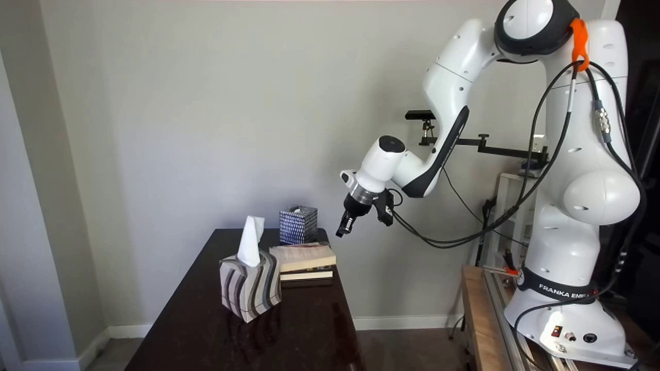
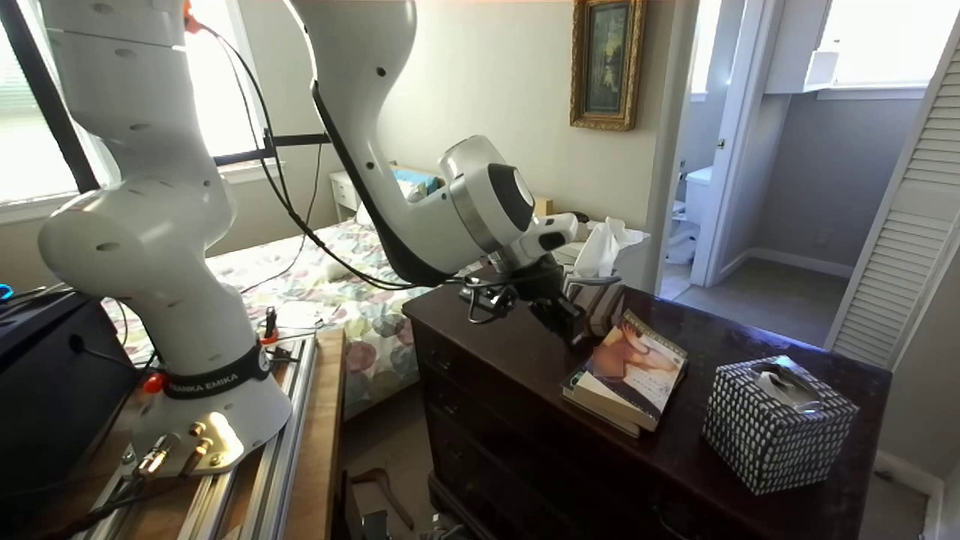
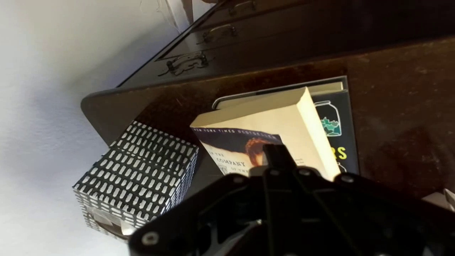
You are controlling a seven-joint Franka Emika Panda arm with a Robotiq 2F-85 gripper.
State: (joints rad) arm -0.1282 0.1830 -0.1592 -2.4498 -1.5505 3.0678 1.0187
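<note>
Gripper (image 3: 279, 155): one; fingertips together, near paperback (image 2: 637, 367), apart from it. Paperback: atop black hardcover (image 3: 343, 140), on dark dresser (image 1: 309, 335); head toward drawer-side edge, long axis running across dresser top, skewed to hardcover. Edge room: narrow strip between hardcover and drawer-side edge. Flanks: patterned tissue box (image 2: 780, 431) one side, gap between; striped tissue box (image 1: 250, 291) other side, dresser top extending beyond.

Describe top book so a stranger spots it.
On the dark dresser, look between the striped tissue box and the black-and-white one. The top book lies askew on the lower book. Its cover reads COMPANY; the lower one's bears a drawn jar.
</note>
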